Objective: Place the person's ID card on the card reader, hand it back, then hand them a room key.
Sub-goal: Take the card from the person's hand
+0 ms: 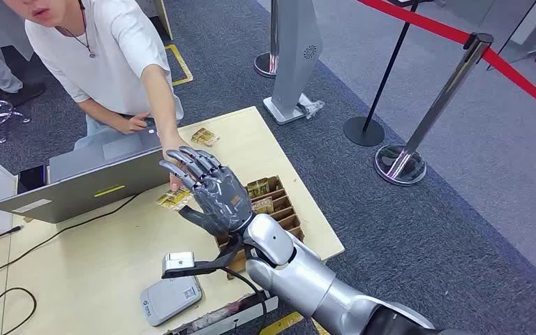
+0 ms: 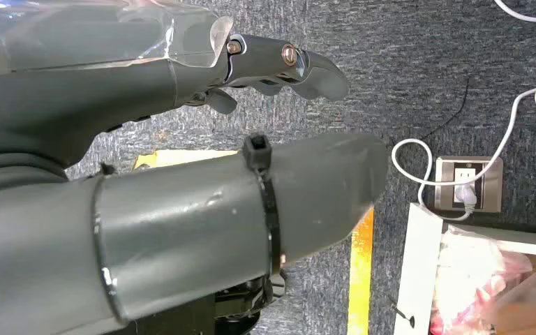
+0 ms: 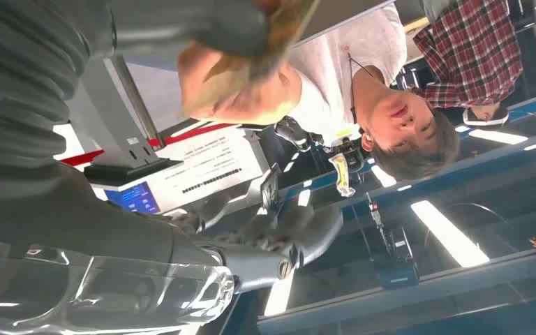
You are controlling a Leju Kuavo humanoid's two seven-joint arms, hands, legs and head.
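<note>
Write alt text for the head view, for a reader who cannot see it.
The robot's right hand reaches over a wooden table and meets a person's hand at a gold-patterned card. To the left of them stands an open laptop; a grey card reader lies near the table's front edge.

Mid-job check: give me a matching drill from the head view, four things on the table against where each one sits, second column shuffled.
Things:
1. laptop
2. card reader
3. wooden tray
4. loose card

Places:
A. near the table's far edge, beside the person's arm
B. near the table's near edge, lying flat
C. along the table's right side, with cards in its slots
D. on the table's left side, lid raised

Pairs: 1-D, 2-B, 3-C, 4-A
</note>
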